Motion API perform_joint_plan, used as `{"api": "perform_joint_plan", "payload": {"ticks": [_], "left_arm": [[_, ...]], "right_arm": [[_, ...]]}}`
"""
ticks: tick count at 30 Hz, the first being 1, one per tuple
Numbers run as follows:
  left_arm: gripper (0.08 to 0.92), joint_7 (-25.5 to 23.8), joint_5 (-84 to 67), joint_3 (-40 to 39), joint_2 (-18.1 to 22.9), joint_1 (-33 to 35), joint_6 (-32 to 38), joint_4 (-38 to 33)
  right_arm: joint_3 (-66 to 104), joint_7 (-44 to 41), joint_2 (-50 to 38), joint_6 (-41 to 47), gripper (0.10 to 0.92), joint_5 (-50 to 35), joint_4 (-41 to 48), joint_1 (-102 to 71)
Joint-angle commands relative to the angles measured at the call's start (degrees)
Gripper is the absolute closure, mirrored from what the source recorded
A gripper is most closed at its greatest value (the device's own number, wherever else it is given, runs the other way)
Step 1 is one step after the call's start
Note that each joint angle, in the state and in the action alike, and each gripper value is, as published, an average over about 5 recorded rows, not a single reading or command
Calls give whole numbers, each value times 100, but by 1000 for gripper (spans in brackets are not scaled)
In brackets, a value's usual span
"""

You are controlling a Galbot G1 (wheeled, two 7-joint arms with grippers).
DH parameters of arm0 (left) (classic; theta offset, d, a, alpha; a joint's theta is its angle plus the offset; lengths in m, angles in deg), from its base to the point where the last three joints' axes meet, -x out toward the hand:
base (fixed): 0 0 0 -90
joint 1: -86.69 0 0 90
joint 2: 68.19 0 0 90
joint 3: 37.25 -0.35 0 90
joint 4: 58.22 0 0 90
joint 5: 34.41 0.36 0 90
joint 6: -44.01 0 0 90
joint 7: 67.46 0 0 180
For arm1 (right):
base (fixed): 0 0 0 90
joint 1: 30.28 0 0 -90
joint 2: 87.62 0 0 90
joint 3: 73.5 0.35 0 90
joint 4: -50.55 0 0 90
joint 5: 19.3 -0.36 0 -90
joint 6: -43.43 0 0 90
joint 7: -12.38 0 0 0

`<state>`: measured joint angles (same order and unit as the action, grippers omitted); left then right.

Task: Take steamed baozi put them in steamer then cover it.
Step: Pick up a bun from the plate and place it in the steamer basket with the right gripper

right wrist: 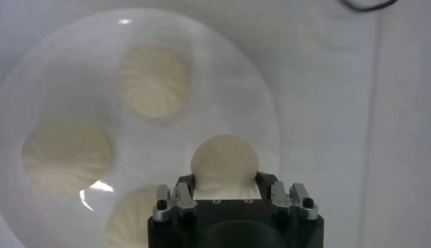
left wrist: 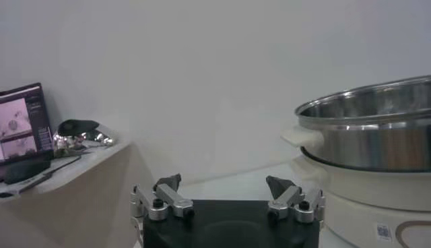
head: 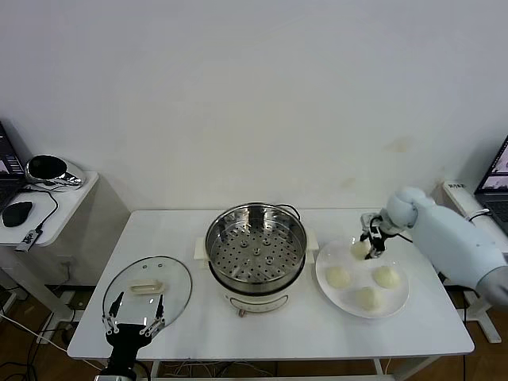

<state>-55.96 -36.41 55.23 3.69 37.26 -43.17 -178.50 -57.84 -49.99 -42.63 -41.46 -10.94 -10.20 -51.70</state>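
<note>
No writing reads clearly; a small square label on the steamer point(left wrist: 382, 231) base is too blurred. The right gripper point(head: 371, 240) is clamped on one steamed baozi point(right wrist: 224, 164) on the white plate point(head: 399, 305); three more lie beside it. The left gripper point(head: 133, 316) hangs spread-fingered over the cover point(head: 175, 278), left of the steamer.
</note>
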Motion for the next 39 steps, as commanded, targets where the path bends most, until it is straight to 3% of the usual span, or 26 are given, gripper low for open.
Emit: {"api": "perform_joint_plan", "payload": {"ticks": [1,10,16,27,39], "left_arm": [[177,1,-3,-1,-31,-13,-1,9],[177,5,-62,-28,-141,-96,-3,1],[177,12,-110,25,-174,-137,-8,17],[177,14,-106,158,-60,-119,-12,3],[177,23,-119,322,-11,-53,-10,-40]], "right_arm": [[-1135,26,-373,-64,448,-1435,-921,1761],[-2301,315,620,-564,444,-2353,-1104,2873],[-2740,473,1681,-1279,440,-2388,-847,2896],[-3061,587,2994,-2885,423,-939,240,2340],[-2808,981,3310,-3953,421,473,1160,1569]]}}
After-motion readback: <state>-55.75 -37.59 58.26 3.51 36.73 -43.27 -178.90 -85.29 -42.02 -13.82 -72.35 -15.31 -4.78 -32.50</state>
